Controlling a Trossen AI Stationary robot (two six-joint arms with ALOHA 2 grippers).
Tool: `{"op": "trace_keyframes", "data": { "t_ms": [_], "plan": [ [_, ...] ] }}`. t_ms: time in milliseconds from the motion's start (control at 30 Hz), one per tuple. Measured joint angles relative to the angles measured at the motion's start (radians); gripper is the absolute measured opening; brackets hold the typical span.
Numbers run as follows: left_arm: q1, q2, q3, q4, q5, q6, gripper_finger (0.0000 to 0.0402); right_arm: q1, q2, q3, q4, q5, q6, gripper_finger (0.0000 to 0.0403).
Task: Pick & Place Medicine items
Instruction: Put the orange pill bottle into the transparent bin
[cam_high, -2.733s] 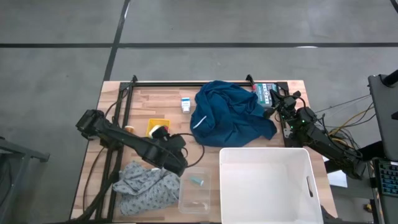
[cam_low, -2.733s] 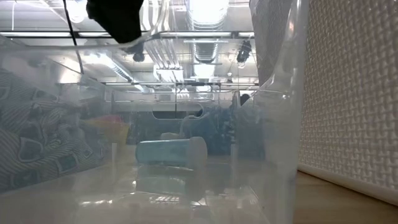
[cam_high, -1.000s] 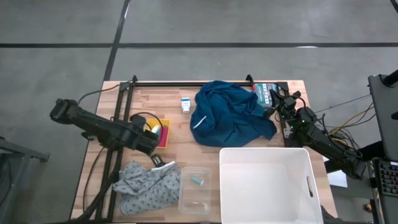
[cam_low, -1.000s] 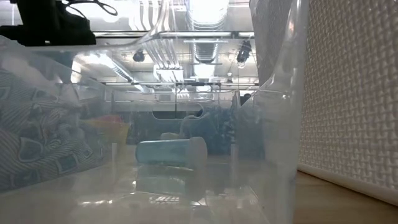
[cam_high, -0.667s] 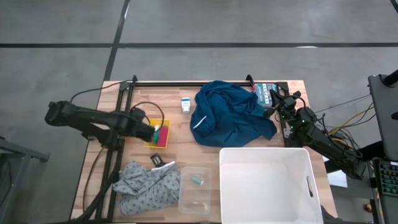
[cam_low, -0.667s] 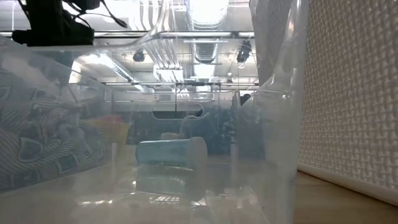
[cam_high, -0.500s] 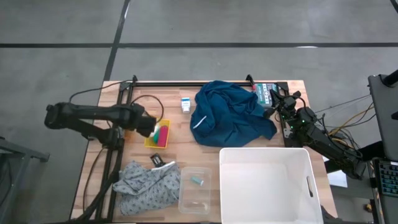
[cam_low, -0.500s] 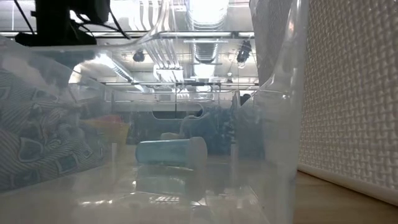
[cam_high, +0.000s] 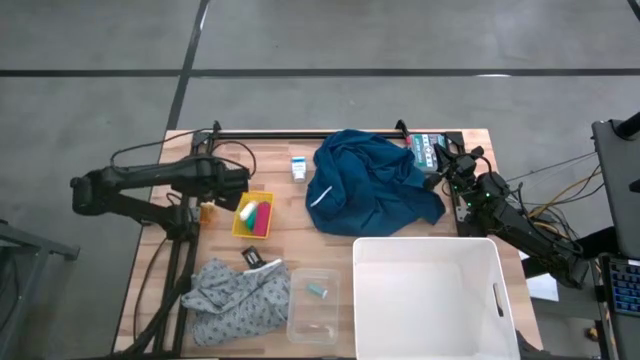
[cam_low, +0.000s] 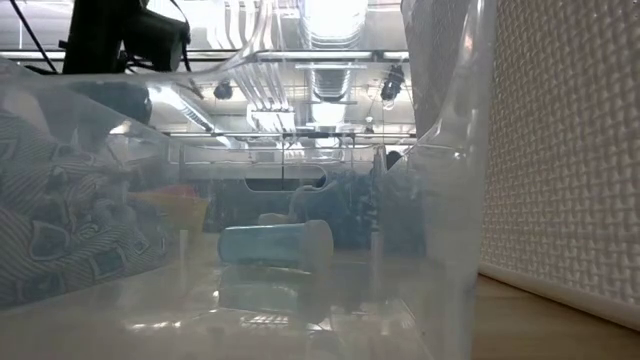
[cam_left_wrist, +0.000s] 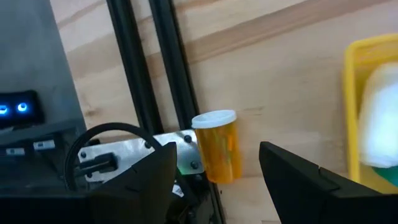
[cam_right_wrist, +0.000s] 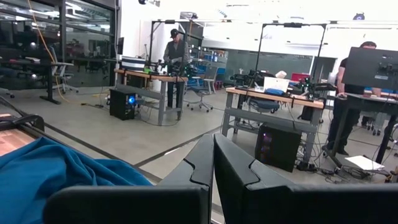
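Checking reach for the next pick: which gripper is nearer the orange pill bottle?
Left. The left gripper hangs open right over the orange pill bottle; the right gripper waits across the table, beyond the blue cloth.

Big blue cloth (cam_high: 372, 193) at desk (cam_high: 290, 238) middle, toward 12 o'clock. White bin (cam_high: 432, 297) at 5. Grey cloth (cam_high: 235, 300) at 7, clear box (cam_high: 313, 305) beside. Yellow tray (cam_high: 253, 215) at 9.
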Motion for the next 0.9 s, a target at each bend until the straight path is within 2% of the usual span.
{"op": "trace_keyframes", "data": {
  "t_ms": [633, 900],
  "plan": [
    [0.177, 0.001, -0.076, 0.092, 0.043, 0.176, 0.0237, 0.0, 0.0, 0.0, 0.0, 0.0, 0.0, 0.0008],
    [0.194, 0.064, -0.067, 0.108, 0.058, 0.172, 0.0237, 0.0, 0.0, 0.0, 0.0, 0.0, 0.0, 0.0008]
  ]
}}
